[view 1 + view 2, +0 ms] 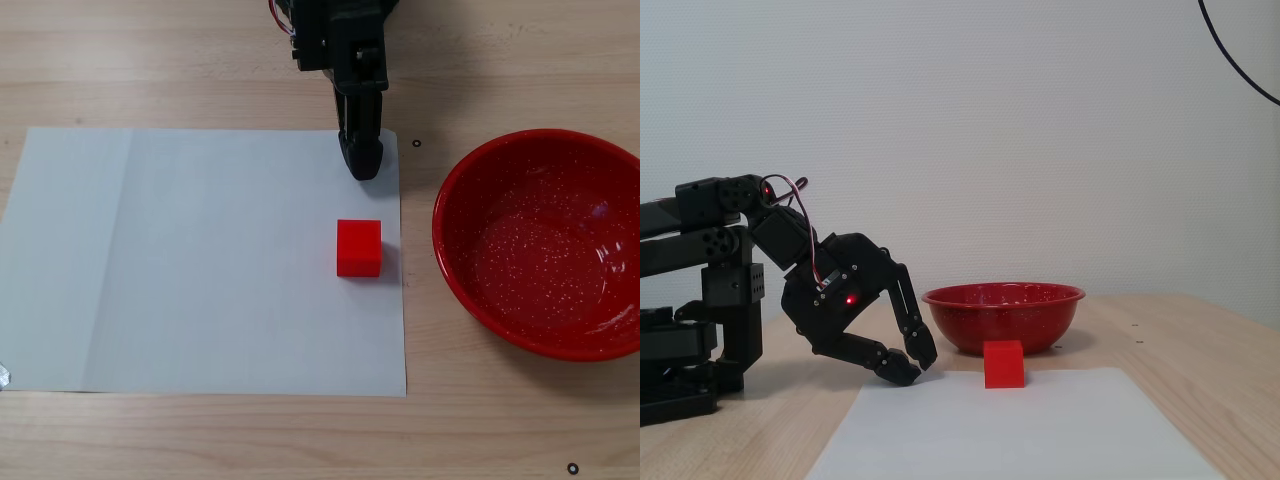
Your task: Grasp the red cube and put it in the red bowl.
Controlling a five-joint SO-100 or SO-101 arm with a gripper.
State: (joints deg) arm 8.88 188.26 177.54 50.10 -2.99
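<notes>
Approach step: gripper (918, 366), jaws nearly together, near the cube (359, 247); next, open and straddle it.

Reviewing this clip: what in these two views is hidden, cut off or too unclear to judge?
- Arm: in the fixed view from above, all beyond the gripper is cut off by the top edge.
- Red bowl: its right side is cut off by the right edge there; from the side its wall hides the inside.
- Red cube: its far faces are hidden in the side view.
- Paper: dark specks beside it are too small to identify.
</notes>
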